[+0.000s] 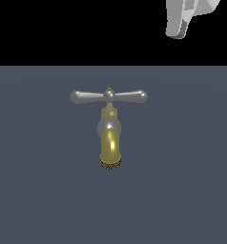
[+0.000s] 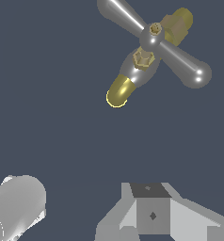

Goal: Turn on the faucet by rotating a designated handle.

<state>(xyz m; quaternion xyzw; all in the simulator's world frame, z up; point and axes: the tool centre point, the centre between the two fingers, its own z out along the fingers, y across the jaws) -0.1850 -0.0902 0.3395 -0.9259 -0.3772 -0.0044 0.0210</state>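
Faucet: stands mid-bench, spout toward the viewer. Handle: crosswise on top of the faucet. Gripper: well apart, toward the exterior view's upper right.

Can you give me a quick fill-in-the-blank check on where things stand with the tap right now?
1. The handle has ____ arms ending in rounded knobs.
2. The spout of the faucet is ____ in colour.
3. The gripper is ____ the handle, not touching it.
4. In the exterior view, the gripper sits at the upper ____.

Missing words: two; brass-gold; apart from; right

Faucet mid-floor, handle level; arm well apart.
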